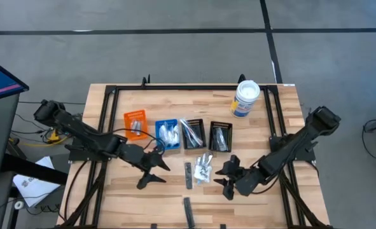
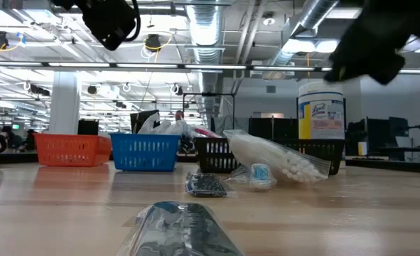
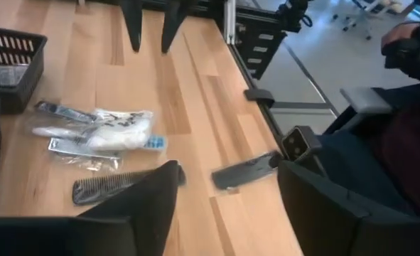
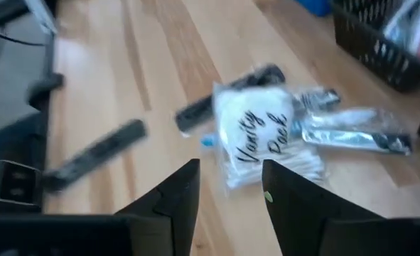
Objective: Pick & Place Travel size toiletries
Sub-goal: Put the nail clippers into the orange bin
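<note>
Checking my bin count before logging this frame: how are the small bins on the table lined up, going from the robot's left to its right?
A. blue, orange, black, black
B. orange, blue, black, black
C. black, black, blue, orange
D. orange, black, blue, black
B: in the high view the row runs orange bin, blue bin, then two black bins.

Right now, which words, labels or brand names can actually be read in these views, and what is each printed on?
"Vanity Pack": black script on the white packet lying on the table, just ahead of the open right pincer.
"Lysol", probably: the brand mark on the white tub is only roughly legible; its smaller print is too blurred.
Nothing else is readable.
</note>
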